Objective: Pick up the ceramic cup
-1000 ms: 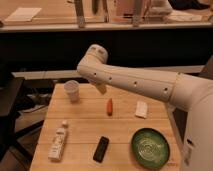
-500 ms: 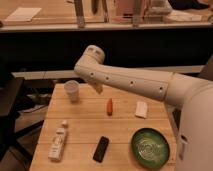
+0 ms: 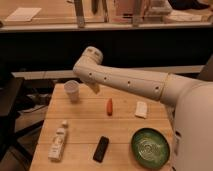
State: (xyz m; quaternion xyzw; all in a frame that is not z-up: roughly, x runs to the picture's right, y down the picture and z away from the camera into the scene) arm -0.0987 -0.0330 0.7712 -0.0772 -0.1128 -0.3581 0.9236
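The ceramic cup (image 3: 72, 91) is small, whitish-grey and handleless. It stands upright near the far left corner of the wooden table (image 3: 85, 125). My white arm reaches in from the right across the back of the table. My gripper (image 3: 94, 89) hangs down under the arm's bend, just right of the cup and well above the tabletop. It holds nothing that I can see.
An orange carrot (image 3: 109, 106) lies right of the gripper. A white packet (image 3: 141, 109) lies further right. A green bowl (image 3: 150, 147) sits at the front right, a black device (image 3: 101, 148) at the front middle, and a white bottle (image 3: 58, 141) lies at the front left.
The arm's bend and the gripper have shifted slightly left and down, closer to the cup. Nothing on the table has moved.
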